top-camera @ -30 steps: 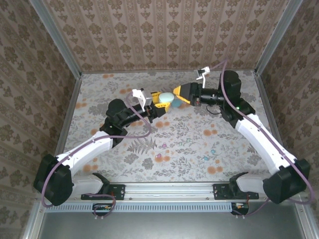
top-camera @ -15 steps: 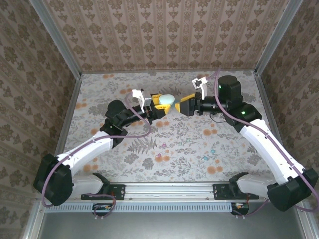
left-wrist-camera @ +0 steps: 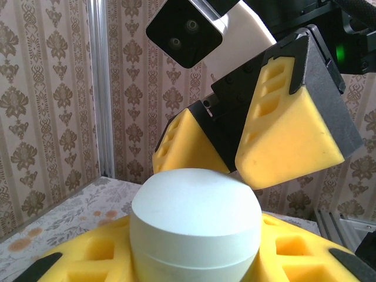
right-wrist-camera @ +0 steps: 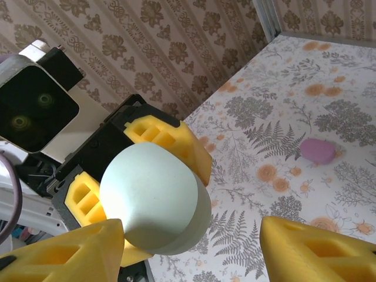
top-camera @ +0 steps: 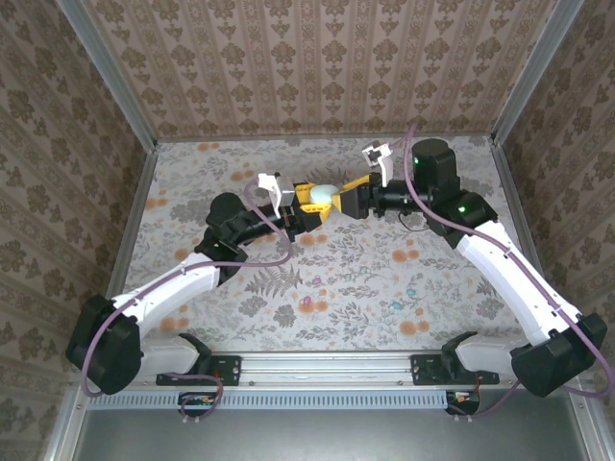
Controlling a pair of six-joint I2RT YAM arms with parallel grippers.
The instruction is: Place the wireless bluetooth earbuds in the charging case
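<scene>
A pale mint charging case [top-camera: 324,192] is held above the cloth, lid closed, with my left gripper [top-camera: 312,200] shut on its lower half. In the left wrist view the charging case [left-wrist-camera: 194,226] rises between the yellow pads [left-wrist-camera: 88,255]. My right gripper [top-camera: 339,202] faces it from the right, open. Its pads [right-wrist-camera: 320,252] stand on either side of the charging case [right-wrist-camera: 155,200]: one is close to the lid, the other well clear. A small pink oval piece [right-wrist-camera: 318,150] lies on the cloth; I cannot tell whether it is an earbud.
The flowered cloth [top-camera: 365,279] covers the table, with patterned walls on three sides and a metal post [right-wrist-camera: 265,17] in the corner. Both arms meet over the back middle of the table. The right arm's fingers [left-wrist-camera: 288,135] hang just beside the case.
The right arm has turned its wrist, bringing its open fingers up to and around the case's lid. The left arm and the case have stayed still.
</scene>
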